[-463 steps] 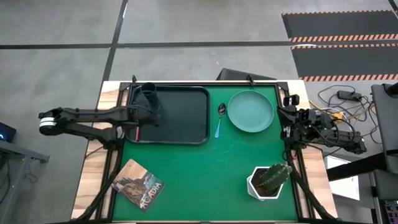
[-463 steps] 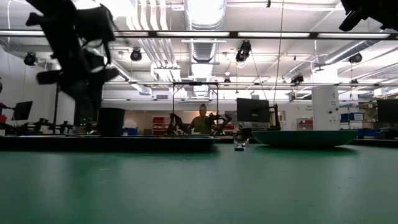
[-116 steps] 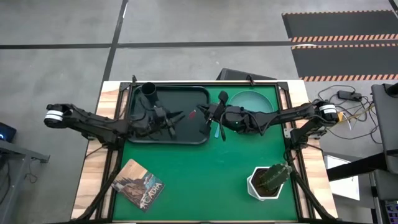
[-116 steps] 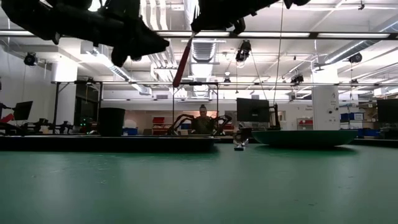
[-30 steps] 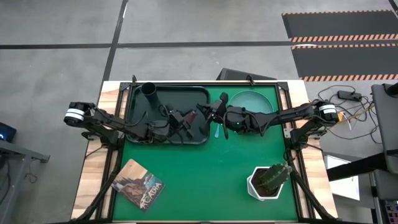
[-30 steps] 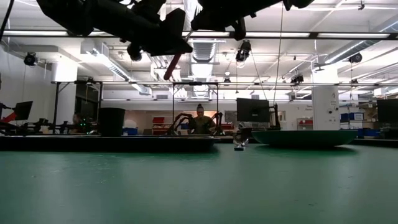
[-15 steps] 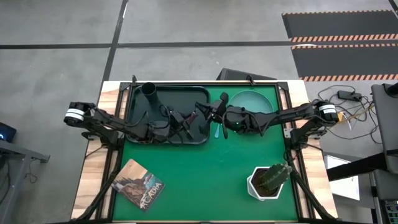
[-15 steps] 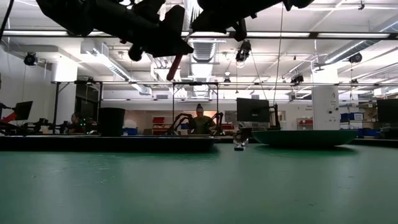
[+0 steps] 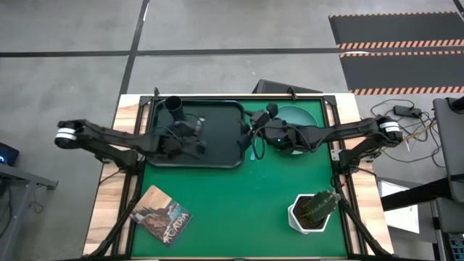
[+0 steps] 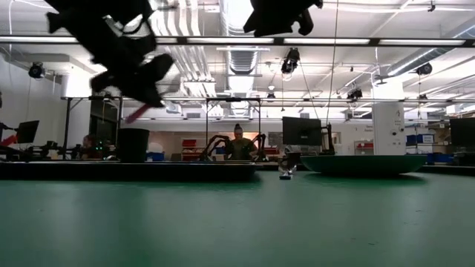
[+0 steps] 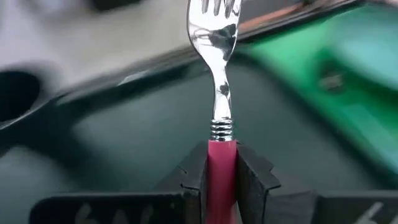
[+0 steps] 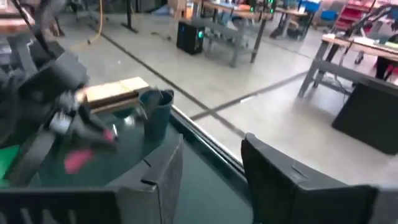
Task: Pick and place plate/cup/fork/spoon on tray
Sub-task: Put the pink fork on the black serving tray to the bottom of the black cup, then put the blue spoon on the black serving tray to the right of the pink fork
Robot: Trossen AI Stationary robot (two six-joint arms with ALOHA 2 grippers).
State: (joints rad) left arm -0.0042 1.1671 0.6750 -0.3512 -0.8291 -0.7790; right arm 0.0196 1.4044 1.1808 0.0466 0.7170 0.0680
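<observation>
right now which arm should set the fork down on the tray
Left. The left gripper already clamps the fork by its pink handle and is above the tray. The right gripper is open and empty at the tray's edge.

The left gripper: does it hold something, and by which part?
The left gripper holds the fork by its pink handle, tines pointing away, above the tray. The right gripper is open.
</observation>
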